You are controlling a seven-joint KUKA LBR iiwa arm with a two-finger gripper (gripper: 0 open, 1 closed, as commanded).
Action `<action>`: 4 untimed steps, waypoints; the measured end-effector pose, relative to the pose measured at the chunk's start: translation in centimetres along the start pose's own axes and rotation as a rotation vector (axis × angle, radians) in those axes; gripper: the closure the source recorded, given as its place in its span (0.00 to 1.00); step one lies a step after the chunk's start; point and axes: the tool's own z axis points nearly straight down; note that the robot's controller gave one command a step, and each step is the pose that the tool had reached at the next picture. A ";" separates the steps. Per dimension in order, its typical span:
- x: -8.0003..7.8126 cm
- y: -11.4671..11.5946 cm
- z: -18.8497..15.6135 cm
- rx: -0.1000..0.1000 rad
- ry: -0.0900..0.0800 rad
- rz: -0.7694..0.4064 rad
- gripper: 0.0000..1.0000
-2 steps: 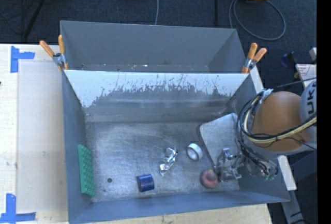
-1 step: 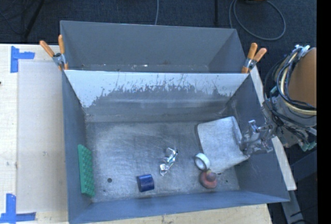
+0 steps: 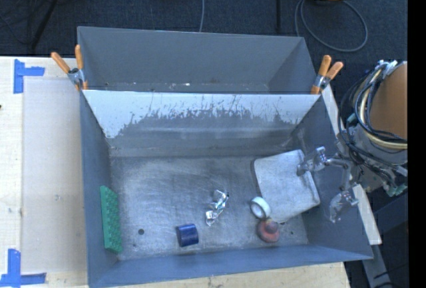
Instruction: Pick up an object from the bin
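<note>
The gripper [image 3: 327, 181] is seen at the right side of the bin [image 3: 200, 74], over its sloping right wall, with its two fingers spread apart and nothing held between them. The nearest thing is a grey board [image 3: 283, 183], resting just left of the fingers. A white ring [image 3: 259, 206] and a reddish round piece [image 3: 269, 231] are found at the board's near edge. Crumpled foil [image 3: 216, 205], a blue cylinder [image 3: 188, 235] and a green strip [image 3: 110, 219] are placed further left.
</note>
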 end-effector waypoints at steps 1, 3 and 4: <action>1.7 2.4 9.7 -0.005 0.007 -0.183 0.00; -1.5 6.9 15.3 0.005 -0.009 -0.373 1.00; -1.7 6.2 6.4 0.004 -0.005 -0.366 1.00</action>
